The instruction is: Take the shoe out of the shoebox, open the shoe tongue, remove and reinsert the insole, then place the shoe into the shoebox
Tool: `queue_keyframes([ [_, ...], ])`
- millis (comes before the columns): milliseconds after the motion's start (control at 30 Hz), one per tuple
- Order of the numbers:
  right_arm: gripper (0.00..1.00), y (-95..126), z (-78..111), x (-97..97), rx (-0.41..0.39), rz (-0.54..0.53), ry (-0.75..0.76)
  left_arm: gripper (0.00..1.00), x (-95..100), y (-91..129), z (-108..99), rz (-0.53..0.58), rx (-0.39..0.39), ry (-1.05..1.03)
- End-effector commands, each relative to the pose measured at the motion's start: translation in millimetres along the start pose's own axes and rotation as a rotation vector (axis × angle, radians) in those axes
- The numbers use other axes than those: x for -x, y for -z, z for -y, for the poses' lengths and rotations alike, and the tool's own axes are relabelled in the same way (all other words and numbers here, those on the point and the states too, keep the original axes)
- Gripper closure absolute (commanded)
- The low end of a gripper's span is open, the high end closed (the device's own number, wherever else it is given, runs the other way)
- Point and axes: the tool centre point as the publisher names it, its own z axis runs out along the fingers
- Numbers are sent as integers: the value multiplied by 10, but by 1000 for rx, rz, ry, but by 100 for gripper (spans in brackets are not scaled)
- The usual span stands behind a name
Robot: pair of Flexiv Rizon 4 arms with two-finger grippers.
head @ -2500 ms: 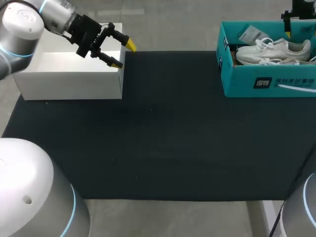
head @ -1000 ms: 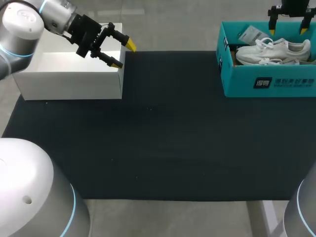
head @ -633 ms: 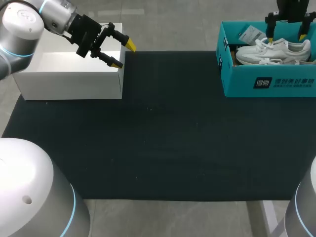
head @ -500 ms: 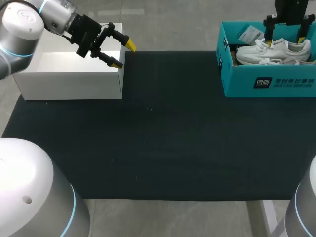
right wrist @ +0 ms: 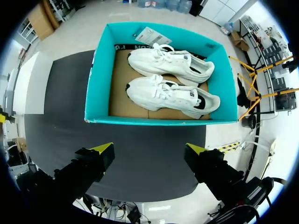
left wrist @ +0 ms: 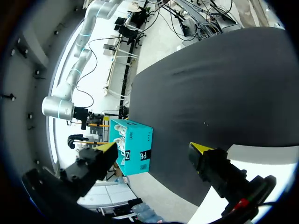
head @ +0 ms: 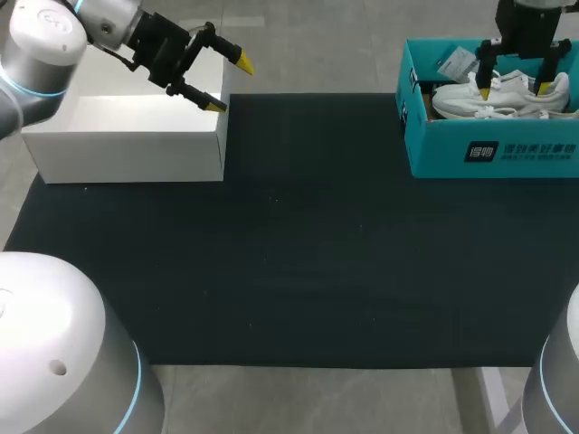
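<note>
The teal shoebox (head: pixel 493 154) stands open on the dark surface (head: pixel 298 253). Inside the shoebox two white shoes lie side by side on the brown cardboard bottom, both on their soles with the laces up and the toes pointing to the same end wall. One shoe (right wrist: pixel 170 60) lies along one long wall of the shoebox, and the other shoe (right wrist: pixel 173 95) lies just beside it, along the opposite long wall. A printed card (right wrist: pixel 149 35) leans in a corner of the shoebox, near the toe of the first shoe. The right fingers (head: pixel 485 89) hang over the shoebox, above the shoes; they are spread wide and hold nothing, and in the right wrist view the shoes lie well ahead of the two yellow tips, not touching them. The left fingers (head: pixel 240 61) are well apart from the shoebox, at the opposite side of the surface, over a corner of a white box (head: pixel 127 136). They are also spread open and empty, and in the left wrist view the shoebox shows small and far ahead of them, across the surface.
</note>
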Motion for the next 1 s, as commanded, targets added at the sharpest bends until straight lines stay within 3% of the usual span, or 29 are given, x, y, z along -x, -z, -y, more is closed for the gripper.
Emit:
queue_keyframes([
  [33,0,-64,79,-12,2,-5,-4,0,67,-4,127,23,228,321],
  [167,0,-91,82,-53,46,-37,26,0,67,-4,127,23,228,321],
  [300,0,-139,43,-154,73,-34,169,0,67,-4,127,23,228,321],
  [433,0,-64,100,-279,41,-3,338,0,67,-4,127,23,228,321],
  [533,0,-8,169,-301,-9,25,356,0,101,49,119,20,255,435],
  [600,0,3,208,-284,-40,37,321,0,131,137,92,12,316,574],
  [633,0,8,225,-274,-69,39,294,0,148,162,69,-10,392,645],
  [833,0,-24,286,-248,-79,13,188,0,174,361,-18,-94,545,984],
  [867,0,-34,291,-244,-76,5,177,0,173,364,-33,-91,619,1027],
  [1000,0,-62,294,-199,-55,-20,108,0,145,364,-100,-179,770,1311],
])
